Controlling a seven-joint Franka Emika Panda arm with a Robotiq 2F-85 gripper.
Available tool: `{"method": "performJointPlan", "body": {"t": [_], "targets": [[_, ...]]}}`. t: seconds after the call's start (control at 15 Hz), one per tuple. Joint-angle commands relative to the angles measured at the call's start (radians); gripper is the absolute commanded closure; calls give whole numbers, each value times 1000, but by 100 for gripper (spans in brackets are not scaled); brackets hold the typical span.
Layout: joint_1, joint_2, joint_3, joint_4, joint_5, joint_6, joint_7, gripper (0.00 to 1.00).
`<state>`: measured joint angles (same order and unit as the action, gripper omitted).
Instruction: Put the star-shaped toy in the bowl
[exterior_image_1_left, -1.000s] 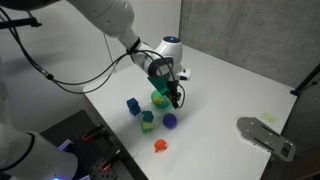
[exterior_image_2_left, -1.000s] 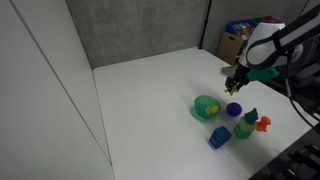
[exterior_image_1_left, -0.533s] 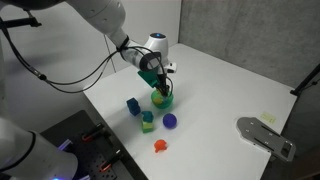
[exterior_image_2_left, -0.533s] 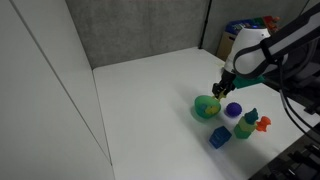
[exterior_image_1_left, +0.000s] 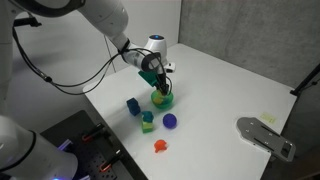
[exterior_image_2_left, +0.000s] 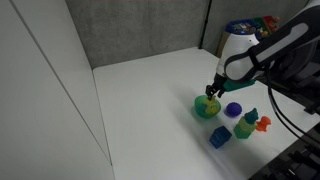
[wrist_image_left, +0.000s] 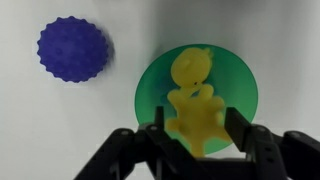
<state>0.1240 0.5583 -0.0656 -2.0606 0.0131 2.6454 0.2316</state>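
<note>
At the bottom edge of the wrist view, the gripper (wrist_image_left: 197, 140) is opening, letting go of the star-shaped toy (wrist_image_left: 200, 118) over the green bowl (wrist_image_left: 238, 85) at centre frame; whether it touches the bottom is unclear. Likely light, rigid plastic, its spiky rim gives purchase, so pinching across opposite edges suits it. Just beyond lies another yellow lump (wrist_image_left: 195, 68) inside the bowl, and farther off, upper left, a purple ball (wrist_image_left: 73, 48).

Gripper (exterior_image_2_left: 213, 93) low over green bowl (exterior_image_2_left: 201, 108); purple ball (exterior_image_2_left: 233, 110), blue block (exterior_image_2_left: 219, 137) near; orange toy (exterior_image_2_left: 264, 124) beyond.
</note>
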Motion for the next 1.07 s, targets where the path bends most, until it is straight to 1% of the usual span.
{"method": "performJointPlan", "body": {"t": [0.0, 0.07, 0.27, 0.4, 0.6, 0.8, 1.0], "targets": [[3, 24, -22, 47, -21, -23, 25, 3], [1, 16, -27, 46, -20, -26, 26, 0], [-17, -34, -33, 26, -10, -59, 11, 0], [-24, -81, -41, 10, -15, -105, 12, 0], [-35, -164, -49, -5, -25, -191, 12, 0], [-62, -267, -45, -25, -25, -282, -5, 0], [-104, -385, -38, -55, -13, -389, -67, 0]]}}
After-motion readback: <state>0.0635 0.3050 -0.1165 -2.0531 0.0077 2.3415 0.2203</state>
